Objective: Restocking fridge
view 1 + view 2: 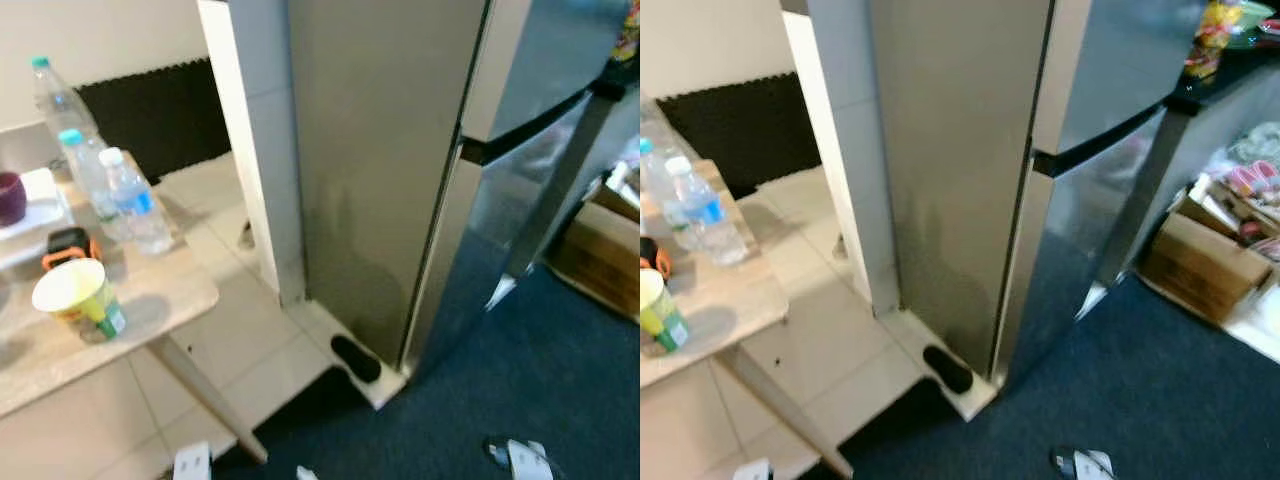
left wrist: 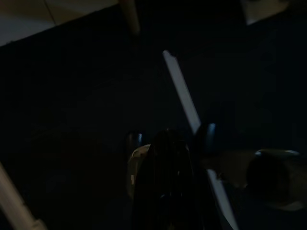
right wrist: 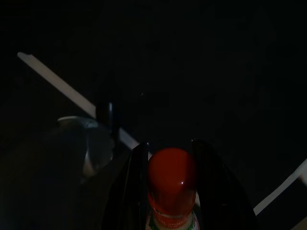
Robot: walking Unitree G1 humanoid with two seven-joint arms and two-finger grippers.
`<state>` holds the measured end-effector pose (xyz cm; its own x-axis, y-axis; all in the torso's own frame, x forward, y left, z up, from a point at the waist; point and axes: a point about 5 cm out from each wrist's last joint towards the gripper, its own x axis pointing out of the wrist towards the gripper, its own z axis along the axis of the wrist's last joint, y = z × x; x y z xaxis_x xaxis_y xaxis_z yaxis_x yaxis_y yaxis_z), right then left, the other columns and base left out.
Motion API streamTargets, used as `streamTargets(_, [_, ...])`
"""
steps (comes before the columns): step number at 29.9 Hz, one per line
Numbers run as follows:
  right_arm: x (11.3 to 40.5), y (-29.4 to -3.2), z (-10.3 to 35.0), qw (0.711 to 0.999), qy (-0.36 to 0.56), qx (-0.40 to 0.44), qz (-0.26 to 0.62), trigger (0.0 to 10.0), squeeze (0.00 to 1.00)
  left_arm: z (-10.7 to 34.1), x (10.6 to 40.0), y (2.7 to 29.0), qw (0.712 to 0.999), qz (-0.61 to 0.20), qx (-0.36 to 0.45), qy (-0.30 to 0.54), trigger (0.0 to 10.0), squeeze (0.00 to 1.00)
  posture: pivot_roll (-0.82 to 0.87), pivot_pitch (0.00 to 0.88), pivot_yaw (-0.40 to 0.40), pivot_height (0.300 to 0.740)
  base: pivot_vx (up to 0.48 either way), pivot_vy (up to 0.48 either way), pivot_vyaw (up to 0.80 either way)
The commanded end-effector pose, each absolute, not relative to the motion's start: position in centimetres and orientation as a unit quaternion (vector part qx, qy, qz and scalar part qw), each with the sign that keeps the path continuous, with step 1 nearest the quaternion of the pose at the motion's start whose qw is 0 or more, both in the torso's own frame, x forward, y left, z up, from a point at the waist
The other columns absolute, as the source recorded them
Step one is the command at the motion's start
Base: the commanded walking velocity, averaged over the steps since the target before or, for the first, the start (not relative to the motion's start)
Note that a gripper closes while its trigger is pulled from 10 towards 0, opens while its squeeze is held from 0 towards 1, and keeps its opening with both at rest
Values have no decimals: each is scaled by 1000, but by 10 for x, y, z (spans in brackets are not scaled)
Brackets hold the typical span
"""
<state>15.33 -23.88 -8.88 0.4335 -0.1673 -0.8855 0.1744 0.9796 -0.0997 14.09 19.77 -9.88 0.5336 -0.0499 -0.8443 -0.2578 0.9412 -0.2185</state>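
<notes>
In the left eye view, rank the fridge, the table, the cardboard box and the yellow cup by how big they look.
1. fridge
2. table
3. cardboard box, partly cut off by the frame edge
4. yellow cup

The cup sits nearer the camera than the box, so that last pair is less sure.

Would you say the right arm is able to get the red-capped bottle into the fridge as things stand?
Probably not yet: the right claw is shut on the red-capped bottle and hangs low, while the fridge doors look closed.

On the bench (image 1: pixel 170 290) to my left stood a yellow cup (image 1: pixel 75 293), an orange-and-black gadget (image 1: pixel 70 246) just behind it, and a purple cup (image 1: pixel 10 197) farther back.
</notes>
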Motion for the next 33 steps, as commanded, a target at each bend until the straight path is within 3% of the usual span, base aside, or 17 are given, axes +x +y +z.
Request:
streamTargets(1, [154, -237, -89, 848, 520, 7, -100, 10000, 0, -101, 135, 197, 855, 61, -162, 489, 10000, 0, 2, 0, 5, 740, 0, -364, 0])
streamTargets(33, [157, -234, -89, 850, 519, 4, -92, 10000, 0, -102, 132, 198, 852, 58, -158, 496, 10000, 0, 0, 0, 10, 740, 0, -377, 0])
